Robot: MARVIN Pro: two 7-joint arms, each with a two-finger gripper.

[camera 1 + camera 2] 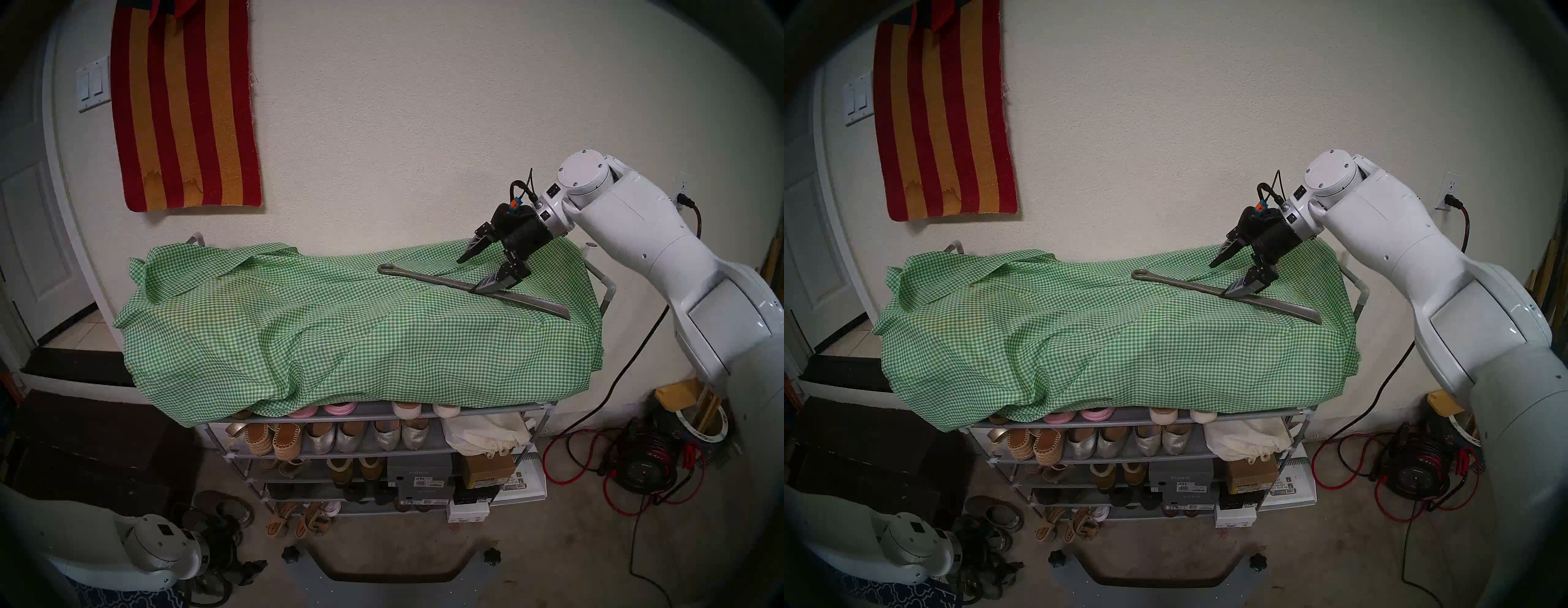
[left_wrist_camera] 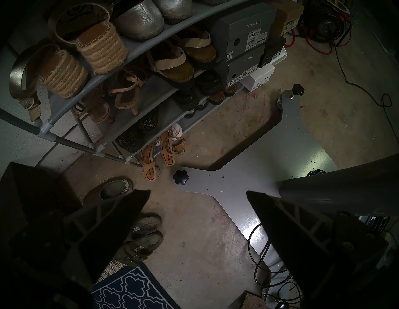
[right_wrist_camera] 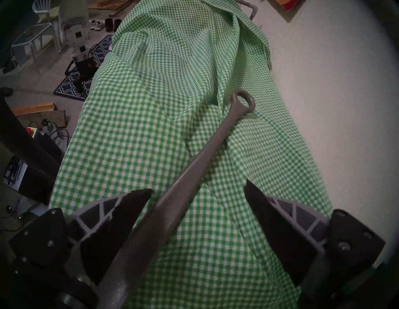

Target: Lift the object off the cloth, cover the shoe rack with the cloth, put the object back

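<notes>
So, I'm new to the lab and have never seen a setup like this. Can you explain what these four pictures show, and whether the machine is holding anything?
It is a robot with two white arms, each ending in a gripper. Two pictures come from cameras on its head and are nearly the same. The other two come from a camera on each wrist.

The head views look down on a shoe rack full of shoes, its top draped with a green checked cloth. A long grey shoehorn lies on the cloth.

The right gripper is just above the shoehorn with its jaws open on either side of it; nothing is gripped yet. Its wrist view looks along the shoehorn to the ring at its end.

The left gripper hangs low beside the rack, open and empty, facing the floor.
</notes>
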